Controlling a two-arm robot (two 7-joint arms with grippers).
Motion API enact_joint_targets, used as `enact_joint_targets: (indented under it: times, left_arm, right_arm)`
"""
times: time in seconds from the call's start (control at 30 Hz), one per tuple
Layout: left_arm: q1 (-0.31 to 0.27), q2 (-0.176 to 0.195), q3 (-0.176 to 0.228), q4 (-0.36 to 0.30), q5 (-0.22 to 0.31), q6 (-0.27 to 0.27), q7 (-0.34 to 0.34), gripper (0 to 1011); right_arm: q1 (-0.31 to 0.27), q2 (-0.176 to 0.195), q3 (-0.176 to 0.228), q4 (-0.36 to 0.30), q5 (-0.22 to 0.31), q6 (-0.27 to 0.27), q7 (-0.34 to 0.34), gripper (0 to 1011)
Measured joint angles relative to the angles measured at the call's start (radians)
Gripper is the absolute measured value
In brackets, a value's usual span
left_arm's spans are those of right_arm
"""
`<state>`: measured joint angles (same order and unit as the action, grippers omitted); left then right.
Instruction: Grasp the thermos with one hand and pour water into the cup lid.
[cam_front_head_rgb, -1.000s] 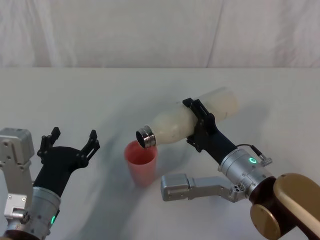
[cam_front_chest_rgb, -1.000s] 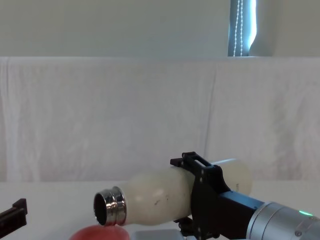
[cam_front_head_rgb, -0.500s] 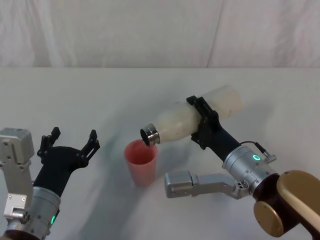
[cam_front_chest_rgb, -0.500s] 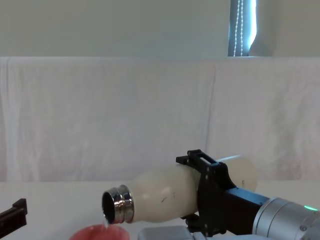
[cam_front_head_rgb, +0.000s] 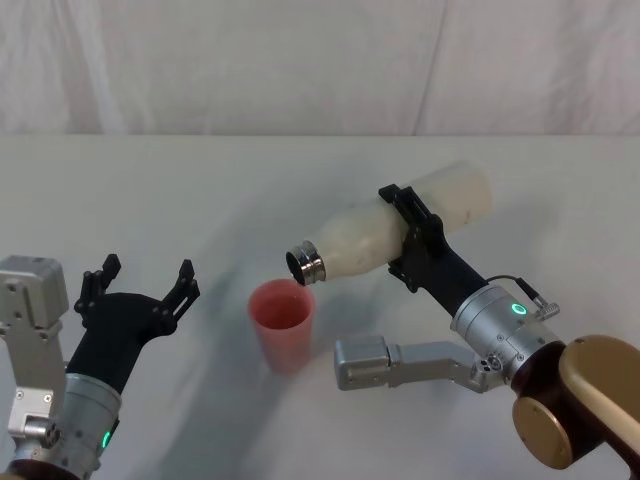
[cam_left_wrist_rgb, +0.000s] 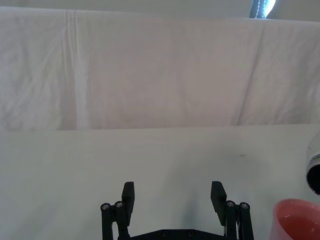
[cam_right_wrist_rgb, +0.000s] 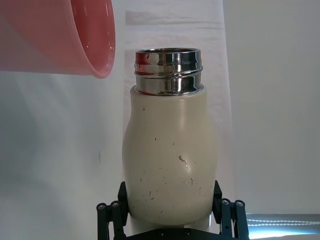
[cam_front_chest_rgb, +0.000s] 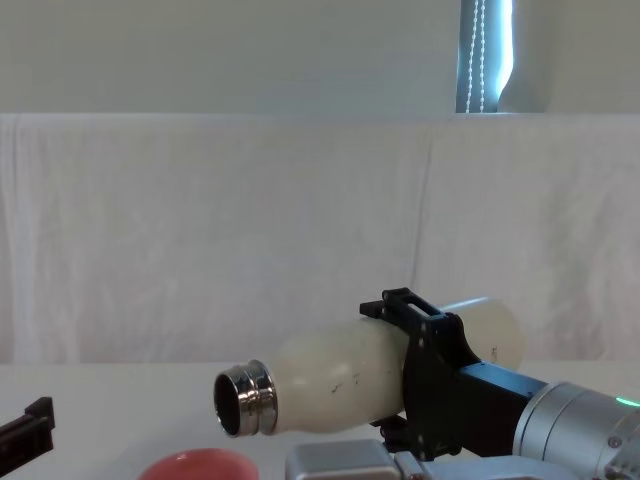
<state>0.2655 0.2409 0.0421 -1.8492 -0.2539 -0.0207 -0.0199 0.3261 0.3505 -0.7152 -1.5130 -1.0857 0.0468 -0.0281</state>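
Thermos (cam_front_head_rgb: 400, 228) lay nearly level in the air above the table (cam_front_head_rgb: 200, 190), clamped across its middle by the right gripper (cam_front_head_rgb: 412, 238), whose black jaws pressed on opposite sides of the cream body. Its steel neck (cam_front_head_rgb: 305, 263) pointed toward the robot's left and dipped only slightly, the open mouth hanging just above and a little to the right of the cup lid (cam_front_head_rgb: 284, 322). From the chest view the thermos (cam_front_chest_rgb: 340, 375) sat almost horizontal, neck (cam_front_chest_rgb: 244, 398) lower than base, with the pink rim of the cup lid (cam_front_chest_rgb: 197, 466) below the mouth and apart from it. No stream of water could be made out between mouth and rim. The right wrist view looked along the thermos (cam_right_wrist_rgb: 170, 160) to its threaded neck (cam_right_wrist_rgb: 168, 71), with the cup lid (cam_right_wrist_rgb: 60, 37) beyond and to one side; small dark specks marked the cream surface. The cup lid stood upright on the table, roughly midway between the two arms. The left gripper (cam_front_head_rgb: 139, 284) hovered low at the robot's left, jaws spread wide apart and holding nothing, well clear of the cup lid. In the left wrist view the fingers (cam_left_wrist_rgb: 128, 195) stood parted over the bare table (cam_left_wrist_rgb: 150, 155), the cup lid (cam_left_wrist_rgb: 297, 220) at the frame's corner. A white cloth (cam_front_head_rgb: 320, 60) hung behind the table.
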Motion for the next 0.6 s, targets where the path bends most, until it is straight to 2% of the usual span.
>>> enact_joint_targets:
  times: [0.6]
  left_arm:
    - [0.000,0.000,0.000,0.000,0.000,0.000,0.000,1001]
  right_arm:
    - [0.003,0.010,-0.005,-0.011,-0.017,0.011,0.008,959]
